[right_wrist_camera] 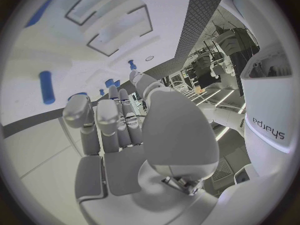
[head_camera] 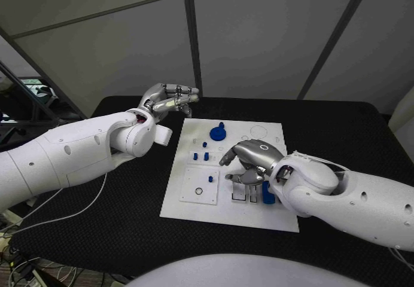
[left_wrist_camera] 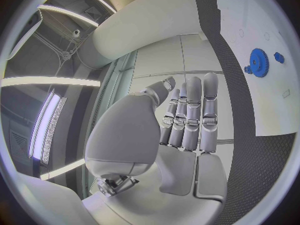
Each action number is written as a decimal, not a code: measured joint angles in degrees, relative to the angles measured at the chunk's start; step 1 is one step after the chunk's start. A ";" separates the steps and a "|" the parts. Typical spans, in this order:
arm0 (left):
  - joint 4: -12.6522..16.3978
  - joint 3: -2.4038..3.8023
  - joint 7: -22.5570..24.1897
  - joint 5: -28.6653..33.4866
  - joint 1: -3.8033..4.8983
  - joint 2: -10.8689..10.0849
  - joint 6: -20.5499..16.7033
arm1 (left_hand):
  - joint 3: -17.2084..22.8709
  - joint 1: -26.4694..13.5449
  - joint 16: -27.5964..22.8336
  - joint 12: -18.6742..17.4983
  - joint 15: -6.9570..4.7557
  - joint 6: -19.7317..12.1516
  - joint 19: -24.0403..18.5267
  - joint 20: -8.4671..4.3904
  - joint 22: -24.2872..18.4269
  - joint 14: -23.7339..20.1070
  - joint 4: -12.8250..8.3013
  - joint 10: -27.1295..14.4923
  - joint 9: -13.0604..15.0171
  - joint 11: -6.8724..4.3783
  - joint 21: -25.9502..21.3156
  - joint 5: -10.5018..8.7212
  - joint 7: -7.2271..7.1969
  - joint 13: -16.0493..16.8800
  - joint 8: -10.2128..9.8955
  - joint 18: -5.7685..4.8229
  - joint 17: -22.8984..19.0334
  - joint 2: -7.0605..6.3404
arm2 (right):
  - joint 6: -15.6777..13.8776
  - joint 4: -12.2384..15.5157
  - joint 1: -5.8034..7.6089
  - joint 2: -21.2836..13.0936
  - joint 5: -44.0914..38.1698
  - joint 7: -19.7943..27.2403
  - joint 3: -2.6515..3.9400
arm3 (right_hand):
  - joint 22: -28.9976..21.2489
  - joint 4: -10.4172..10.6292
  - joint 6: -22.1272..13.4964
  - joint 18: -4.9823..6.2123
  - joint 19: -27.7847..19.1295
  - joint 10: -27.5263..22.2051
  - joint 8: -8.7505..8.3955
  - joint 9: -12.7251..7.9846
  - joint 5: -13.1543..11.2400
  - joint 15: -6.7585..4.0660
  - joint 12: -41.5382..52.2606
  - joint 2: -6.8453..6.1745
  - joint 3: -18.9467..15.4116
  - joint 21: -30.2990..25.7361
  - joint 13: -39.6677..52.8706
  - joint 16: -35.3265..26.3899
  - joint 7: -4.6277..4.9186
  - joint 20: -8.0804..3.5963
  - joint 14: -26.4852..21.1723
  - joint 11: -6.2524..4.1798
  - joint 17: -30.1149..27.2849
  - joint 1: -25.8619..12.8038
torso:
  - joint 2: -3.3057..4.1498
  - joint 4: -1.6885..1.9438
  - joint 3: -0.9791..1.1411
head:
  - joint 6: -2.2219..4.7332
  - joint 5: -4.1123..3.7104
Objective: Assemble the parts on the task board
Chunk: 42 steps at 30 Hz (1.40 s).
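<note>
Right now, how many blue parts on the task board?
7 visible: gear at the far edge, two small pegs beside it, two pegs nearer, stud on the inset square, cylinder beside the right robot hand, which may hide more.

Your right hand (head_camera: 250,158) covers the middle of the task board (head_camera: 194,206); whatever lies under its palm stays hidden. The blue part (head_camera: 268,194) beside the wrist shows only in part. Small blue pieces (head_camera: 200,156) left of that hand can be told apart. The desk (head_camera: 345,128) runs off the right edge.
</note>
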 measured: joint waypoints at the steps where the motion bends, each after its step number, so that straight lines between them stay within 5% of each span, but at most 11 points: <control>1: -0.05 0.00 0.00 0.00 0.00 0.00 0.00 | 0.00 0.00 0.00 0.00 0.00 0.00 0.00 0.00 0.00 0.00 0.00 0.00 0.00 0.00 0.00 0.00 0.00 0.00 0.00 -0.01 0.00 0.00 | -0.05 0.04 0.23 -0.71 0.72 0.07 0.45 | -0.01 0.17 0.00 0.00 0.00 0.00 0.00 0.00 0.00 0.00 0.17 0.00 -0.20 0.00 0.00 0.00 0.00 0.00 0.00 0.00 -0.09 0.00 | -0.03 -0.07 -0.01 | 0.12 -0.11; 5: -0.17 -0.09 0.02 0.01 0.00 -0.03 0.00 | 0.00 0.00 0.00 0.00 0.00 0.00 0.00 0.00 0.00 0.00 0.00 0.00 0.00 0.00 0.00 0.00 0.00 0.00 0.00 0.00 0.00 0.00 | -0.13 -1.17 1.69 -3.04 5.06 0.50 1.91 | -0.48 0.16 0.20 -0.01 -0.29 0.00 0.00 0.00 1.03 0.00 0.71 0.00 -1.21 -0.49 0.00 -0.05 -0.20 -0.29 0.00 0.00 -0.46 0.00 | -0.20 -0.38 -0.04 | 0.58 -0.68; 9: -0.12 -0.21 0.03 0.01 0.00 -0.18 0.01 | -0.16 0.00 0.00 0.23 0.01 0.00 0.00 0.00 0.00 -0.01 -0.16 0.00 0.00 0.00 0.00 0.00 0.00 0.00 0.00 -0.01 0.00 0.00 | 0.54 -3.02 2.45 -4.34 7.79 0.90 2.33 | -0.93 0.31 0.34 -0.01 -0.30 -0.31 0.04 0.01 2.10 0.00 1.22 0.00 -2.86 -0.66 -0.07 -0.36 -0.34 -0.31 0.00 -0.31 -0.96 0.00 | -0.36 -0.59 -0.06 | 0.81 -1.22; 30: -0.16 -0.31 0.05 0.01 -0.01 -0.15 0.02 | -0.16 0.23 0.00 0.45 0.07 0.00 0.00 0.00 -0.04 -0.07 -0.16 0.00 0.01 0.00 0.00 0.27 0.00 0.00 0.00 -0.01 -0.18 0.23 | 9.91 -6.98 2.92 -2.84 4.68 1.24 2.52 | -0.99 0.83 1.40 -0.01 -0.09 -0.52 0.54 0.15 2.86 -0.20 2.53 0.50 -4.47 -1.11 -0.18 -0.94 -0.64 -0.52 -0.21 -0.51 -2.26 0.98 | -0.40 -0.70 -0.13 | 0.55 -1.46; 42: -0.15 -0.31 0.03 0.02 -0.01 -0.10 0.04 | -0.16 0.23 0.00 0.45 0.07 0.00 0.00 0.00 -0.03 -0.07 -0.16 0.01 0.02 -0.01 0.00 0.28 0.00 0.00 0.00 0.00 -0.18 0.23 | 12.23 -8.20 2.90 -1.48 2.63 0.73 2.39 | 2.26 0.82 3.55 -0.02 2.48 4.33 0.55 0.21 1.03 -1.03 3.59 3.02 -0.98 1.28 -0.18 0.50 -0.61 -1.44 0.62 -1.22 0.03 3.50 | -0.40 -0.77 -0.08 | 0.26 -1.29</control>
